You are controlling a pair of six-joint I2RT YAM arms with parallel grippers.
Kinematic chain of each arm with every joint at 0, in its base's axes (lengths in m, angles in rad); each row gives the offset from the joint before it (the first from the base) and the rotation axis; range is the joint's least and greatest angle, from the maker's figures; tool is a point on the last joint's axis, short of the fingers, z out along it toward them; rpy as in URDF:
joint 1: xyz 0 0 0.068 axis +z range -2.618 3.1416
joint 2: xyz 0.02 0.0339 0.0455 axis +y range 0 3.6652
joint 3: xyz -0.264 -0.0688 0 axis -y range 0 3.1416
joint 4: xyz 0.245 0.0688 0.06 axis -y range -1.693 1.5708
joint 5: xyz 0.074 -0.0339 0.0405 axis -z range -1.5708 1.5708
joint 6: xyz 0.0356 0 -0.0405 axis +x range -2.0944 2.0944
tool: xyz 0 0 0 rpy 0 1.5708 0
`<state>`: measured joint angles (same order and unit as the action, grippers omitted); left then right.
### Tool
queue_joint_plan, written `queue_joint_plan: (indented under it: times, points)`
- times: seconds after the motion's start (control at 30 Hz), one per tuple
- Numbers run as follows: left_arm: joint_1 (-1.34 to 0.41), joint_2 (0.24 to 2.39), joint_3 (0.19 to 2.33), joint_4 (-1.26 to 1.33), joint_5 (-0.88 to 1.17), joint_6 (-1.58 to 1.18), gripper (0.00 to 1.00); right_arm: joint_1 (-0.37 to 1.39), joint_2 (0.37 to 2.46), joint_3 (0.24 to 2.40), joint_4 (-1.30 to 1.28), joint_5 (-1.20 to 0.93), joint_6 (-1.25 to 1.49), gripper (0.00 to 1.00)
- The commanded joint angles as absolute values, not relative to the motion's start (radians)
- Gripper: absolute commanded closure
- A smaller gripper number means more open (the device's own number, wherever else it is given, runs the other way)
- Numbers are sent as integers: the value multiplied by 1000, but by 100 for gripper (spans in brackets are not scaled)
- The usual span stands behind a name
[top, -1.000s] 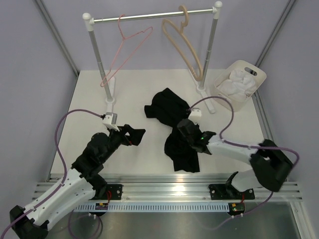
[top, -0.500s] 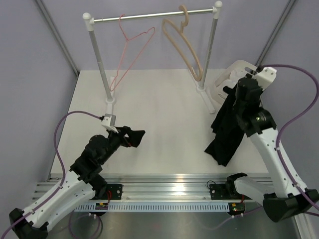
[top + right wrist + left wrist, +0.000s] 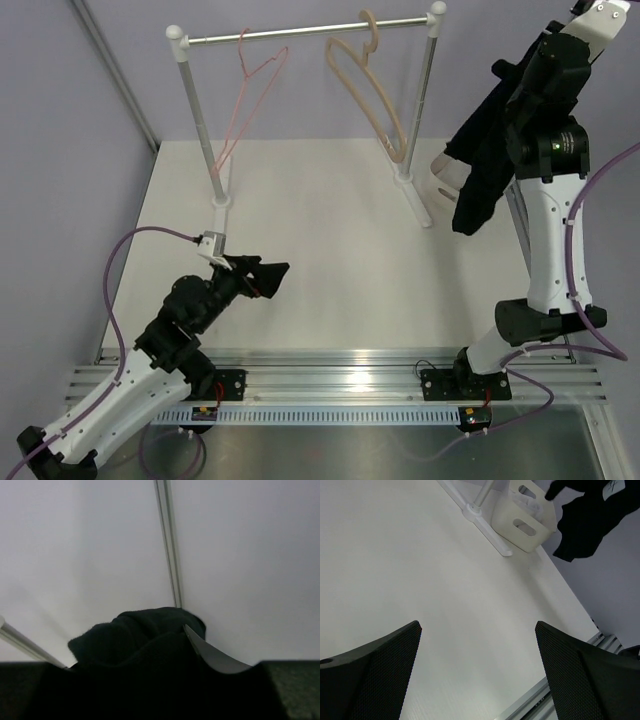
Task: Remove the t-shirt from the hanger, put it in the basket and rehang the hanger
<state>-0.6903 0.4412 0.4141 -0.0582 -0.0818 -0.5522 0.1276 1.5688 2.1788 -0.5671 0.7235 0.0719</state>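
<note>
The black t-shirt (image 3: 482,165) hangs from my right gripper (image 3: 510,75), which is shut on it and raised high at the far right, above the white basket. It fills the bottom of the right wrist view (image 3: 145,665), bunched between the jaws, and shows in the left wrist view (image 3: 592,520). The pink-red wire hanger (image 3: 247,105) hangs bare on the rail (image 3: 300,32), apart from the shirt. My left gripper (image 3: 272,275) is open and empty, low over the table at the near left; its fingers (image 3: 375,675) frame bare tabletop.
A beige wooden hanger (image 3: 372,90) hangs on the same rail to the right. The rack's posts and feet (image 3: 222,195) stand on the table. A white basket (image 3: 522,517) with white cloth sits at the far right, partly behind the shirt.
My right arm has lifted the black t-shirt off the table and swung it up and to the far right. The pink hanger has swung slightly. My left arm has barely moved.
</note>
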Motion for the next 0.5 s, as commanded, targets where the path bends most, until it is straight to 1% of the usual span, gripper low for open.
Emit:
queue_joint_plan:
  times: [0.0,0.1,0.23,0.37,0.47]
  points:
    - [-695,417,399,-20,-93,-575,1,115,1653,2307,-400,787,-121,100]
    - [-695,449,405,-21,-121,-577,1,78,1719,2332,-266,810,-210,100]
    - [-695,477,428,-25,-80,-574,1,31,1825,2401,-180,801,-232,100]
    - [-695,454,413,-23,-68,-586,1,-52,1937,2526,-169,761,-183,100]
    - [-695,431,400,-23,-74,-586,1,-57,1976,2580,-112,701,-178,100]
